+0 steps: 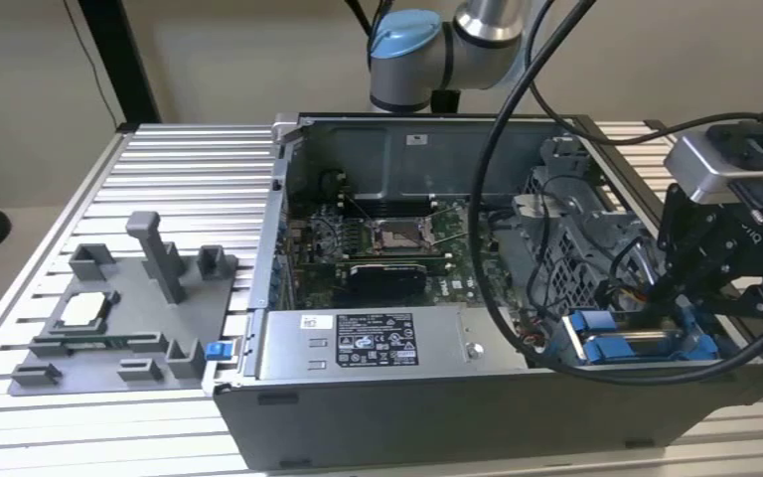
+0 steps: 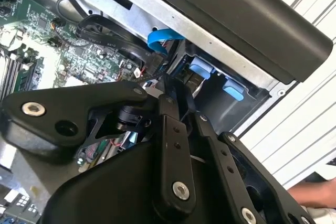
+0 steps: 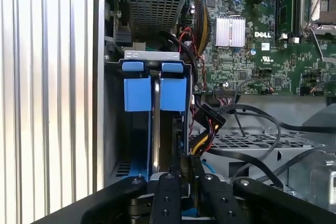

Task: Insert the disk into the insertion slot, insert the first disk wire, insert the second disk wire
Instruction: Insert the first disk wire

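Blue-framed disk (image 1: 631,346) sits in slot (image 3: 112,129); pincer (image 3: 189,165) clenched just over it.
Exterior view: case (image 1: 421,427) lies open on bench (image 1: 183,159). Arm (image 1: 461,40) reaches over the case's right end to its near corner at the exterior view's right. Slot lies in that corner, next to the grey power box (image 1: 362,343). First wrist view: two blue frame tabs (image 3: 137,94) stand side by side at the slot mouth. Pincer tips are pressed together close to the frame; contact cannot be told. Black plug (image 3: 209,118) with yellow and black wires lies inside the case, just beside the slot. Grey tray (image 1: 123,318) rests on the bench outside the case, well apart.
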Robot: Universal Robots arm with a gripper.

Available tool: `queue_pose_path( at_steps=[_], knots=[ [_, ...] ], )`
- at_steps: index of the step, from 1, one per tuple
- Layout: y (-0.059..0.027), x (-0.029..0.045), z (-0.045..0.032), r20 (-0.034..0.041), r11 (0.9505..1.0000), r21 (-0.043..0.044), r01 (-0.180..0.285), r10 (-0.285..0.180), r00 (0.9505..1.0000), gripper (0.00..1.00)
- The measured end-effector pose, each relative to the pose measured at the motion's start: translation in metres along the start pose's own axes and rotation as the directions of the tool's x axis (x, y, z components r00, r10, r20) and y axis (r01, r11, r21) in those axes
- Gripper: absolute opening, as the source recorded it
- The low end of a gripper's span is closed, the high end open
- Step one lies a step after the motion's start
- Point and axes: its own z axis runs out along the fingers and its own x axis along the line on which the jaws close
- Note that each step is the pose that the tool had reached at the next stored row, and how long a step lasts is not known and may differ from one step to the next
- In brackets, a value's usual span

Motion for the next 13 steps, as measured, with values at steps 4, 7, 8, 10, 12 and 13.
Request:
queue_pose_path(
  at_steps=[4, 7, 8, 10, 12, 13],
  knots=[
    [-0.0003, 0.0004, 0.0, 0.0001, 1.0, 0.0, 0.0, 0.0, 1.0, 0.0],
    [-0.0004, 0.002, -0.0001, 0.0003, 1.0, 0.0001, -0.001, 0.001, 1.0, 0.0],
    [-0.0004, 0.0025, -0.0003, 0.0001, 1.0, 0.0002, -0.001, 0.001, 1.0, 0.0],
    [-0.0004, 0.0027, -0.0003, 0.0001, 1.0, 0.0002, -0.002, 0.002, 1.0, 0.0],
    [-0.0003, 0.0025, 0.0, 0.0003, 1.0, 0.0002, -0.002, 0.002, 1.0, 0.0],
    [-0.0002, 0.0023, 0.0002, 0.0001, 1.0, 0.0002, -0.002, 0.002, 1.0, 0.0]
  ],
)
